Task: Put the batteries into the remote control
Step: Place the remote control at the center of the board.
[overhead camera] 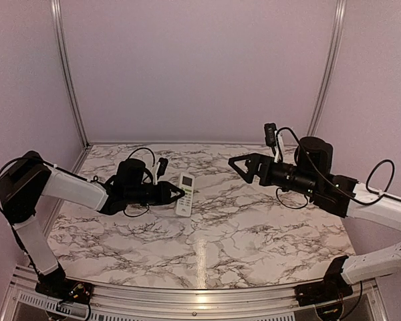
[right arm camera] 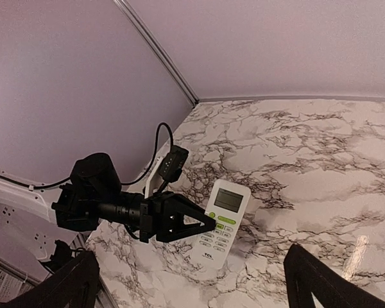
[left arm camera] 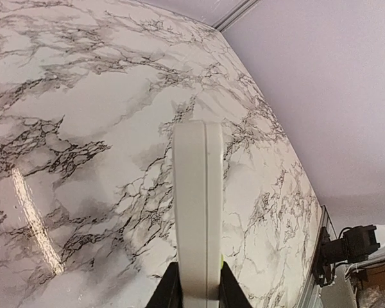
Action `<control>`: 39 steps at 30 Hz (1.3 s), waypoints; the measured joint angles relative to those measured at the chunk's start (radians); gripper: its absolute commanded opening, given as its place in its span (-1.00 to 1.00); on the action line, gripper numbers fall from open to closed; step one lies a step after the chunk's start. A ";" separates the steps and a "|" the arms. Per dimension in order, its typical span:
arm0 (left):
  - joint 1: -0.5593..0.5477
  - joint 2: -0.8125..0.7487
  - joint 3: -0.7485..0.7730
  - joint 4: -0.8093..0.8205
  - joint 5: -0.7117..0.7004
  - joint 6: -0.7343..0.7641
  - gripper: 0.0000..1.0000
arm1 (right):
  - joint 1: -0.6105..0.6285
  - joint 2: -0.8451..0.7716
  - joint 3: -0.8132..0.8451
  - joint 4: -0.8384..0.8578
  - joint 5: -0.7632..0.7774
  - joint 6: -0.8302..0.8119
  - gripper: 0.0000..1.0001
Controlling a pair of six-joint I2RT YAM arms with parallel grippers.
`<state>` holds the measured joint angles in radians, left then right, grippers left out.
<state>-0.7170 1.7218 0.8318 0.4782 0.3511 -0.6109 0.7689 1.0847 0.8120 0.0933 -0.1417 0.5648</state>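
remote control [overhead camera: 185,185] in left tool [overhead camera: 180,192]

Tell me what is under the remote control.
Only the marble table shows beneath the remote control, which the left claw grips, buttons facing up. Its back is hidden, and whether it touches the table cannot be told.

1. Check your table [overhead camera: 254,227]: white marble pattern, dark veins, glare streak near the front.
2. Note the lilac walls [overhead camera: 200,67] on three sides.
3. Locate metal posts [overhead camera: 67,73] at both back corners.
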 measured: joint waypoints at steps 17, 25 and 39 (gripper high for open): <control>0.041 0.272 -0.024 0.251 0.164 -0.322 -0.74 | -0.002 0.018 -0.056 -0.005 -0.037 0.000 0.97; 0.041 0.291 0.037 0.189 0.145 -0.313 -0.20 | -0.002 0.030 -0.057 -0.005 -0.051 0.000 0.98; 0.041 0.190 0.106 -0.142 -0.042 -0.165 0.91 | -0.002 0.030 -0.057 -0.005 -0.051 -0.004 0.97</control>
<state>-0.6762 1.9121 0.9375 0.3367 0.3092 -0.7757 0.7670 1.1149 0.7547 0.0887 -0.1925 0.5610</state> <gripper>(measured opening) 0.714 0.987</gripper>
